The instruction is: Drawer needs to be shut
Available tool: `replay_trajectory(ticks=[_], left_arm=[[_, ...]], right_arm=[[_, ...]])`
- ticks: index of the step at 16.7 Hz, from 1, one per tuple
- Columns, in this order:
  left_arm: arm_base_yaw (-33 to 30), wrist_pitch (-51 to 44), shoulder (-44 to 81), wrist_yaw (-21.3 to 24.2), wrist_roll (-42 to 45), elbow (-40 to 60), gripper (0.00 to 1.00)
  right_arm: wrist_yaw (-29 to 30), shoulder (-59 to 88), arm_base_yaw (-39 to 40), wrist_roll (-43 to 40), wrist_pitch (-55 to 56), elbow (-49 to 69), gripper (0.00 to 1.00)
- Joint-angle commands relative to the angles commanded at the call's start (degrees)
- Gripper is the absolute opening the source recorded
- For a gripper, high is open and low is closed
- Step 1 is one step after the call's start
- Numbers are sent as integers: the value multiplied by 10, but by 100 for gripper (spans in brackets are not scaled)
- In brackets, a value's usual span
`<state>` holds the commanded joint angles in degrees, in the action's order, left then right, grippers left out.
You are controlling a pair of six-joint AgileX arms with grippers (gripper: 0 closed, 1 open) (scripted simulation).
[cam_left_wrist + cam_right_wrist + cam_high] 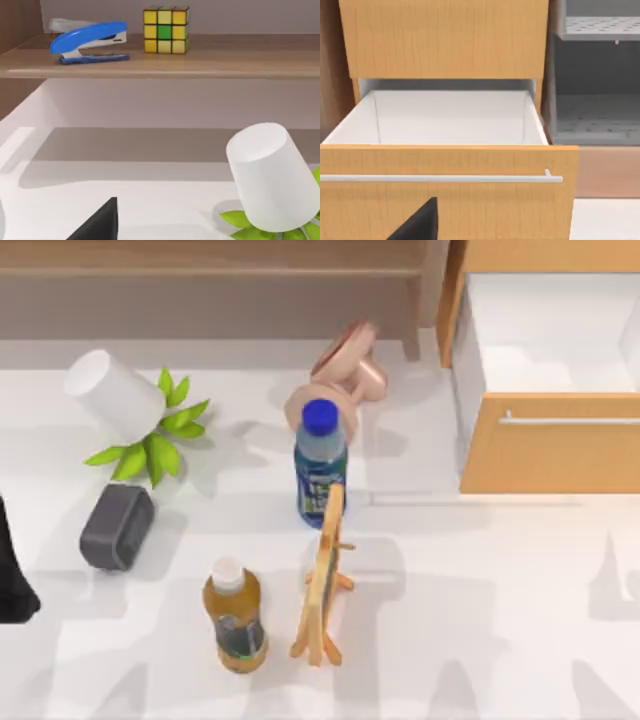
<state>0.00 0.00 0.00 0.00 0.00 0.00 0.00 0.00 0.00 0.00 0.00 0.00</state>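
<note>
A boxy drawer (548,454) stands pulled open at the table's far right: smooth orange-brown wood-grain front, thin silver bar handle (440,178), plain white inner walls. Whether either gripper's fingers are apart cannot be told.

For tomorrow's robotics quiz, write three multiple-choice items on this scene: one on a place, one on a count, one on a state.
1. Where is the drawer on the table, seen from above?
A. left
B. right
C. centre

2. How many bottles stand on the table?
A. one
B. two
C. four

3. What state is the drawer in?
A. open
B. shut
C. removed

Answers:
1 B, it sits at the top view's right edge.
2 B, a blue-capped bottle and a white-capped bottle.
3 A, its white inner walls show behind the pulled-out front.
</note>
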Motion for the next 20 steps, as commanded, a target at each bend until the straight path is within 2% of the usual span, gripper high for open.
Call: replay_trajectory(ticks=[3, 6, 16, 20], left_arm=[[0, 0, 0, 0, 0, 0, 100], [0, 0, 0, 0, 0, 0, 100], [0, 0, 0, 0, 0, 0, 100], [0, 0, 0, 0, 0, 0, 100]], right_arm=[[-6, 8, -6, 0, 6, 7, 100], [-48, 64, -47, 0, 40, 49, 100], [-299, 482, -302, 8, 215, 277, 100], [-373, 612, -378, 11, 270, 347, 100]])
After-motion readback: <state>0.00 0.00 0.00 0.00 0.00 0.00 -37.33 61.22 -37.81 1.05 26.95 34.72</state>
